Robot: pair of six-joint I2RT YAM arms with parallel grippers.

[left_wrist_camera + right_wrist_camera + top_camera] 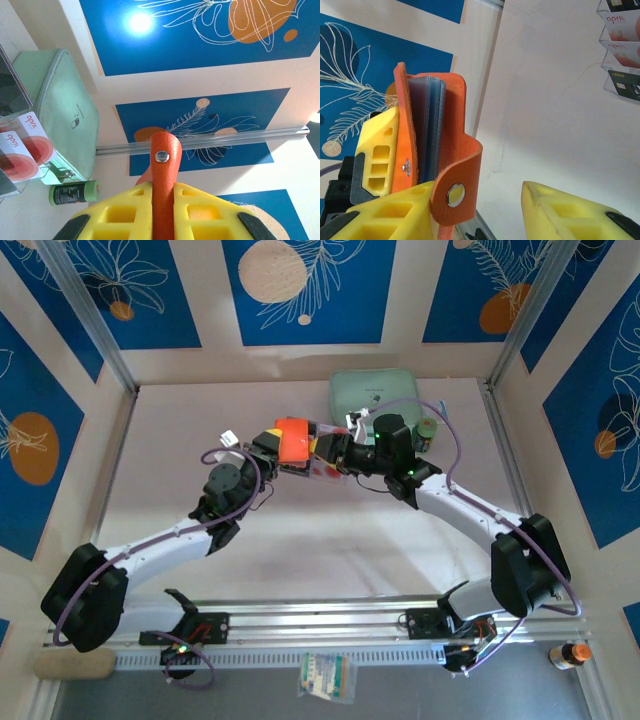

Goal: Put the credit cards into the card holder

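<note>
1. Left gripper (162, 212): the jaws are closed on the card holder (162, 165). The orange-red strap is clamped between the yellow fingers (112, 215) at the bottom of the left wrist view.
2. Strap orientation, left wrist view: the long axis runs bottom to top of the frame, and the metal snap is at the upper end.
3. Card holder position, top view: the card holder (292, 440) is in the upper centre of the frame, raised between the two grippers.
4. Card holder orientation, right wrist view: the holder (452, 125) stands on edge with its long axis vertical in the frame. The grey sleeves open toward the top. The snap flap curls toward the lower centre.
5. Right gripper (485, 207): the jaws stand apart and grip nothing. The flap lies against the left-hand finger, and the other finger (570, 215) is well apart from it.
6. Credit cards (620, 30): these are stacked in a clear tiered tray (607, 87) at the upper right of the right wrist view. In the left wrist view they sit at the left edge, just beside the mint-green case (60, 110).
</note>
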